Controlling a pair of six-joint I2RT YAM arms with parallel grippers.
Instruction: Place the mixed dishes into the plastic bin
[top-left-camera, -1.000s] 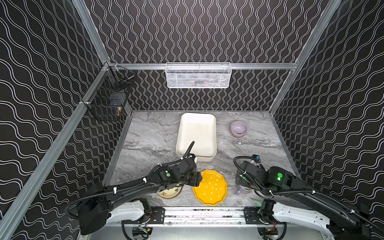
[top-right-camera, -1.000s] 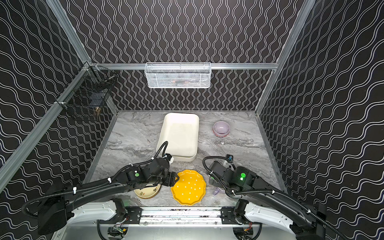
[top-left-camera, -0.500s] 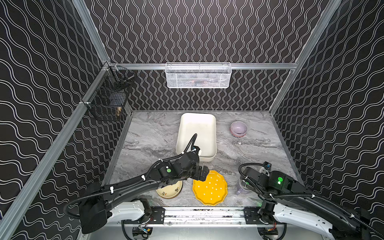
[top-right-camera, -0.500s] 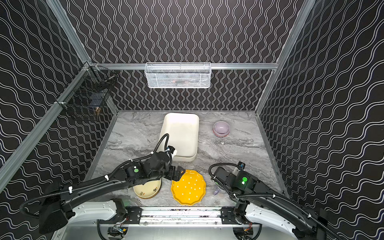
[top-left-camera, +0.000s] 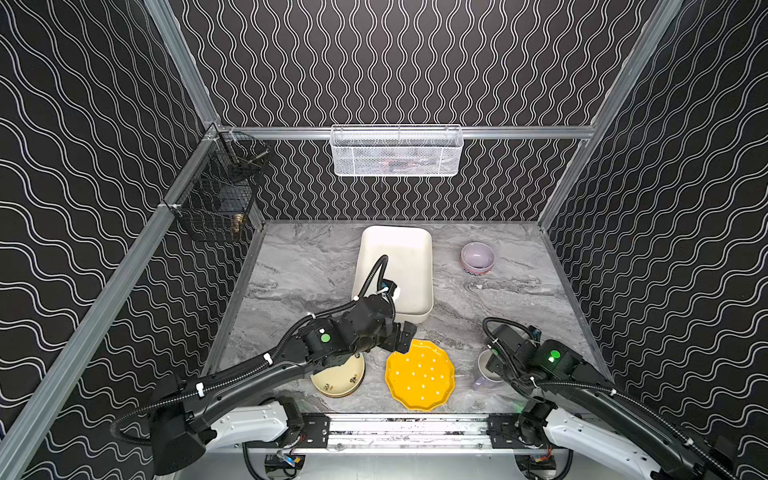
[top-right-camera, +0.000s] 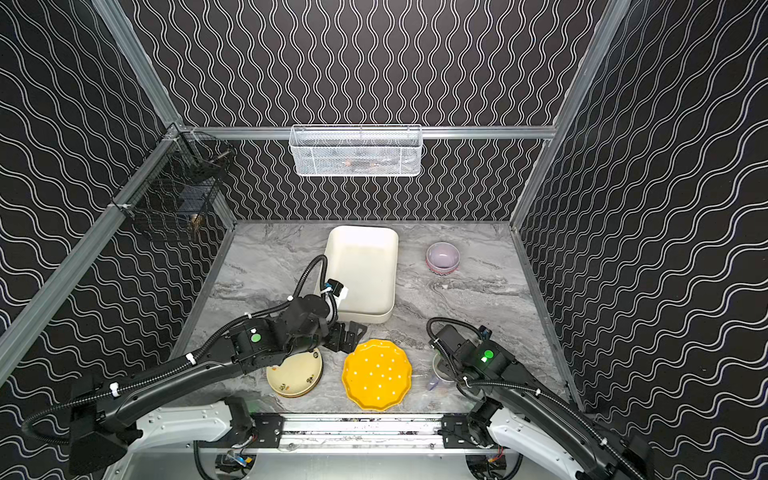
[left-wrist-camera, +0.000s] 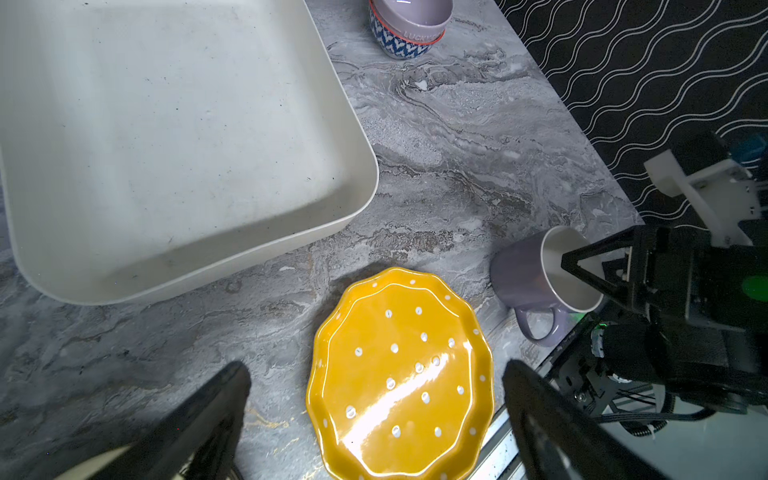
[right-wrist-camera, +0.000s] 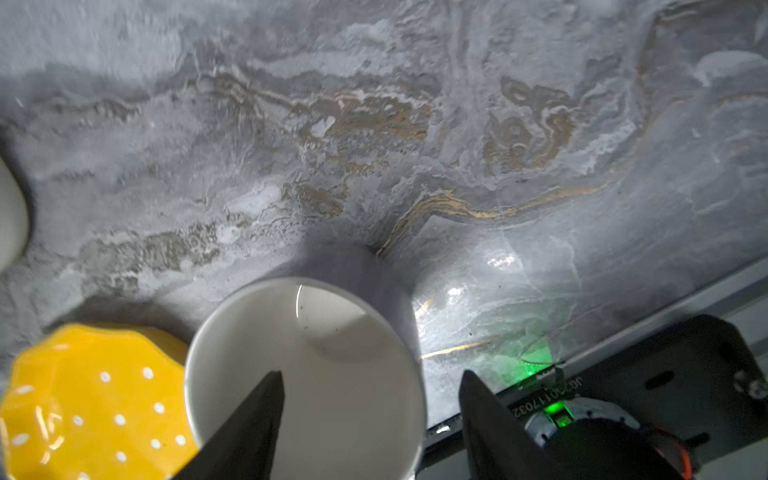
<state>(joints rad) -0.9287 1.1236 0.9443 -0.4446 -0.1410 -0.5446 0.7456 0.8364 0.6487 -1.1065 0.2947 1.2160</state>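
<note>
The yellow scalloped plate (top-left-camera: 419, 374) (top-right-camera: 376, 374) (left-wrist-camera: 399, 374) lies flat near the front edge. My left gripper (top-left-camera: 401, 336) (top-right-camera: 347, 334) (left-wrist-camera: 376, 370) hangs open high above its far rim, holding nothing. A cream floral plate (top-left-camera: 340, 378) (top-right-camera: 295, 376) sits left of it, half under my left arm. The lavender mug (top-left-camera: 484, 370) (top-right-camera: 438, 370) (left-wrist-camera: 523, 278) (right-wrist-camera: 307, 365) stands upright to the right. My right gripper (right-wrist-camera: 370, 374) straddles its rim, one finger inside and one outside, still apart. The cream plastic bin (top-left-camera: 395, 266) (top-right-camera: 361, 266) (left-wrist-camera: 166, 124) is empty. The lilac bowl (top-left-camera: 478, 257) (top-right-camera: 442, 257) (left-wrist-camera: 407, 25) stands right of the bin.
A white mesh basket (top-left-camera: 397, 151) hangs on the back wall. On the left rail hangs a black wire basket (top-left-camera: 220, 199). The table's front edge and metal rail (top-left-camera: 407, 428) run just in front of the plates and mug.
My left gripper has opened wide and risen high above the yellow plate's far rim. My right gripper came down over the mug and its jaws have narrowed.
</note>
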